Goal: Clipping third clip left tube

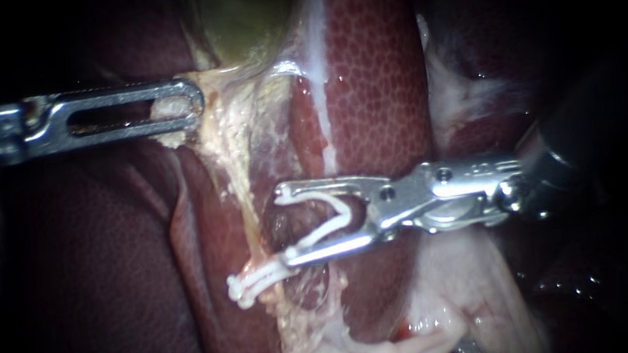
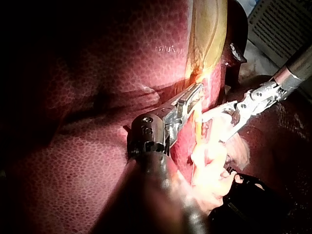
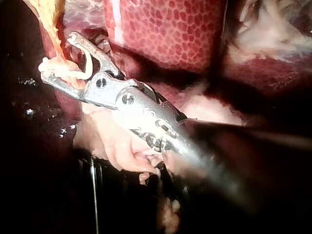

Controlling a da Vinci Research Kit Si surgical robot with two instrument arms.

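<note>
My right instrument holds its pincer wide around the white V-shaped plastic clip, mouth toward nine o'clock. My left instrument clamps pale tissue.

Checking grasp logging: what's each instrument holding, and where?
Left instrument: shut on pale tissue just below the gallbladder. Right instrument: an open white clip, one leg along each jaw.

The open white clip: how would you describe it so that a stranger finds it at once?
In the endoscope view, find the mottled dark red liver, then the right instrument crossing it. The open clip lies between its jaws, touching both, a white V. The shut clips beside the lower jaw's tip are pressed flat.
</note>
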